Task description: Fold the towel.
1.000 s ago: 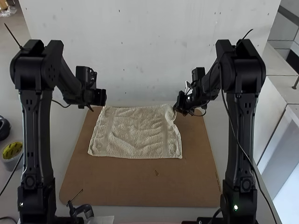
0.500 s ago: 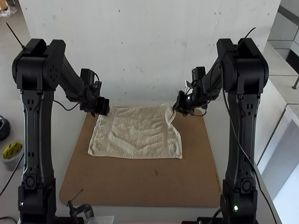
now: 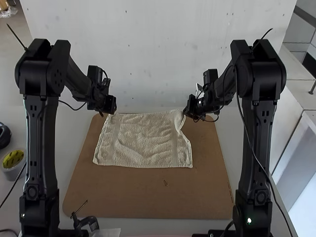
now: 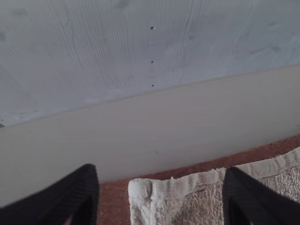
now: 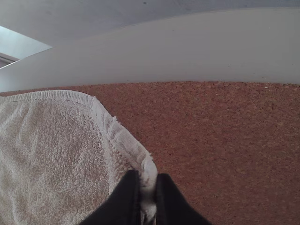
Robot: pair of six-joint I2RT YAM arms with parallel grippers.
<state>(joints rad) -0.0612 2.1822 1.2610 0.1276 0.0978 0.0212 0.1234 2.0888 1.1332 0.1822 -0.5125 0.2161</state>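
The cream towel (image 3: 145, 140) lies spread on the brown board, its right side wavy and pulled in at the far right. At its far left corner is my left gripper (image 3: 113, 109); in the left wrist view that gripper (image 4: 161, 197) is open, the towel's corner (image 4: 145, 190) lying between its fingers. My right gripper (image 3: 186, 112) is at the towel's far right corner. The right wrist view has that gripper (image 5: 148, 194) shut on the hem of the towel (image 5: 61, 140), pinching a small fold of it.
The brown board (image 3: 148, 195) reaches out around the towel over the grey table. A pale wall (image 3: 153, 59) rises just behind the far edge. Left of the left arm sits a round container with a yellow item (image 3: 13, 163), and a black clamp (image 3: 86, 223) is at the near edge.
My left gripper has moved a little to the right, in toward the towel's far left corner. The right gripper has hardly moved, and the towel lies as before.
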